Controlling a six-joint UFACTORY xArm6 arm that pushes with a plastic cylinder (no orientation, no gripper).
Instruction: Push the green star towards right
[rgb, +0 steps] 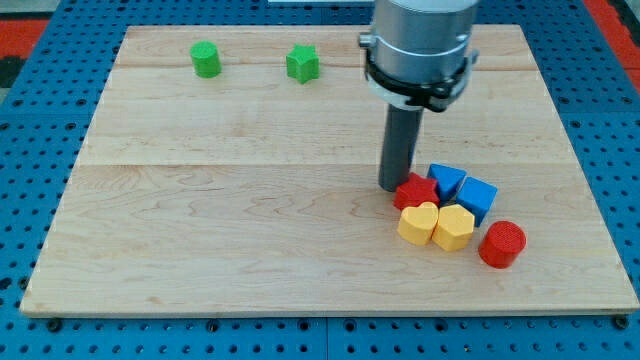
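Observation:
The green star lies near the view's top, left of centre-right. A green cylinder-like block lies further to the view's left on the same row. My tip stands on the board well below and to the right of the green star, touching or just beside the left edge of the red block. The rod hangs from the grey arm body, which hides part of the board's top right.
A cluster lies right of my tip: a blue triangular block, a blue cube, a yellow heart, a yellow hexagon-like block and a red cylinder. The wooden board sits on a blue pegboard.

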